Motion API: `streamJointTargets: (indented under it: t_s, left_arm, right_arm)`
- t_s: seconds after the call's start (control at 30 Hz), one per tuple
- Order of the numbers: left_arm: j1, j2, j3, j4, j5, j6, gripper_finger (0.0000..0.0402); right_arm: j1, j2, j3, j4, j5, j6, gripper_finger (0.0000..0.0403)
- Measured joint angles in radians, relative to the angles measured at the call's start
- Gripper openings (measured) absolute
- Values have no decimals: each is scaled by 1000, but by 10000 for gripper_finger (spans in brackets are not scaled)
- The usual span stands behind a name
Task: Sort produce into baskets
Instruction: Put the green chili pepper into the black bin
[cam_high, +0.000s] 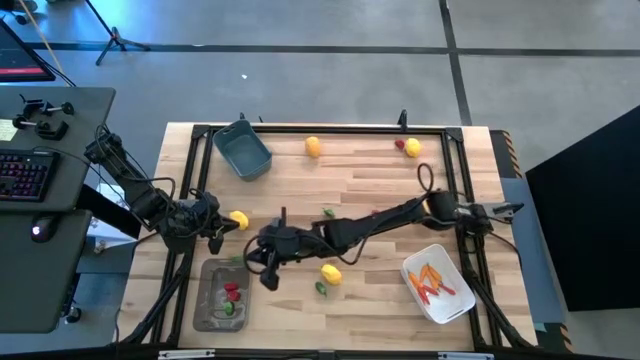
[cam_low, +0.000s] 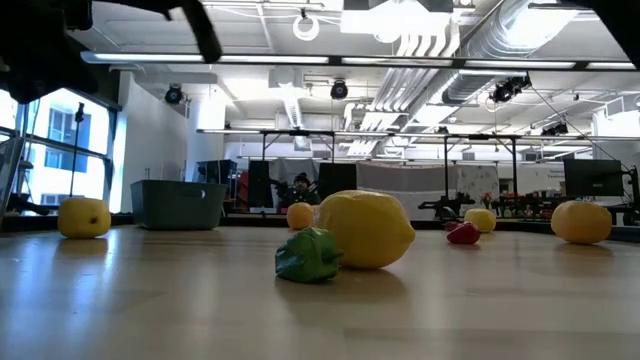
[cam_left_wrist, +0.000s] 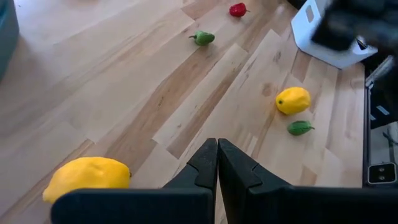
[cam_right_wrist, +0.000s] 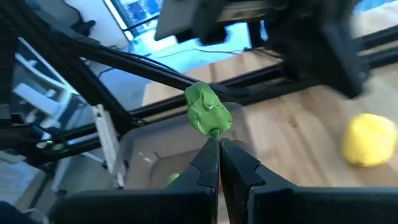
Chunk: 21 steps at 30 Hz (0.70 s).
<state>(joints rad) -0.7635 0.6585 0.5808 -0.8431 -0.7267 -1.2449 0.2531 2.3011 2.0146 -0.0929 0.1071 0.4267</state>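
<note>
Over near-left grey tray (cam_high: 208, 300): right gripper (cam_right_wrist: 217, 144) clamped on green piece (cam_right_wrist: 208, 109) by stem. Centre above tray before release, drop low. Left gripper (cam_left_wrist: 217, 149) fingers together, beside lemon (cam_left_wrist: 87, 178), left edge.

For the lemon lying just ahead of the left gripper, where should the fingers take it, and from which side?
Across its short middle, coming straight down from above. The lemon lies on its side on the bare wood, so its rounded flanks are free, while its tapered ends would slip. The left gripper is shut and must open first.
</note>
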Motion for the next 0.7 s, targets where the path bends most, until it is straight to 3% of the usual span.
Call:
streamJointTargets:
  t_s: [0.43,0.7]
  left_arm:
    - [0,0,0,-6,-13,0,0]
    - [0,0,0,-7,-13,0,0]
  right_arm:
    - [19,281,333,-92,-117,101,0]
    - [15,300,306,-96,-167,188,1]
